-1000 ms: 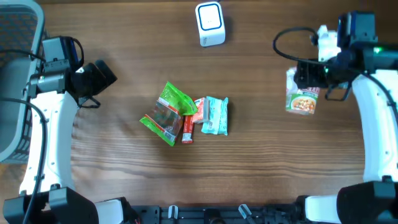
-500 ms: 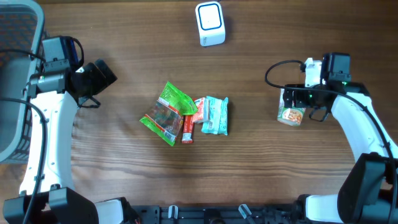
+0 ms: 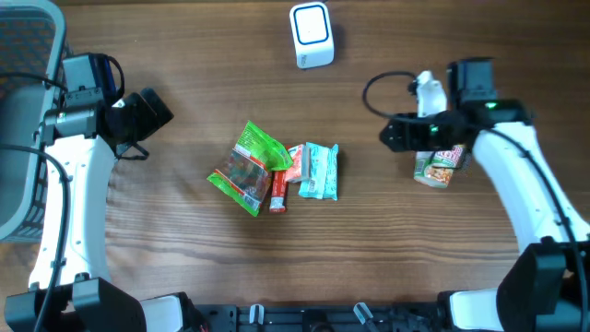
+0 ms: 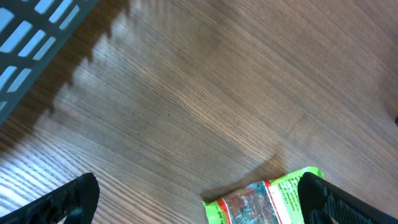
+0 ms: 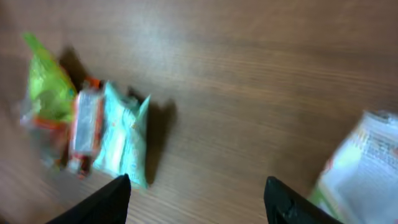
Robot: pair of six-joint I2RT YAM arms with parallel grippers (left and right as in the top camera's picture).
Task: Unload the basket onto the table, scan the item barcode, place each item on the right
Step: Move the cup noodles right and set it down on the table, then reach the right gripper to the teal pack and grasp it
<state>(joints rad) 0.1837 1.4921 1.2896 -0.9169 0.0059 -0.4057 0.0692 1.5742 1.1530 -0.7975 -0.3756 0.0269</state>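
Note:
Four packets lie mid-table: a green one (image 3: 247,168), a small red one (image 3: 278,189), a red and white one and a teal one (image 3: 319,171). A white and green soup packet (image 3: 438,168) lies flat at the right, partly under my right arm. My right gripper (image 3: 391,135) hovers just left of it, open with nothing between its fingers (image 5: 198,200); its wrist view shows the teal packet (image 5: 121,140) ahead and the soup packet (image 5: 364,168) off to the right. The white scanner (image 3: 312,35) stands at the back. My left gripper (image 3: 152,112) hangs open at the far left, and the green packet's corner (image 4: 264,202) shows near its right finger.
A grey plastic basket (image 3: 23,111) stands at the table's left edge. Bare wood separates the pile of packets from the scanner and from each arm.
My right gripper brought the soup packet down onto the table, let go of it and moved left toward the pile. The left arm has not moved.

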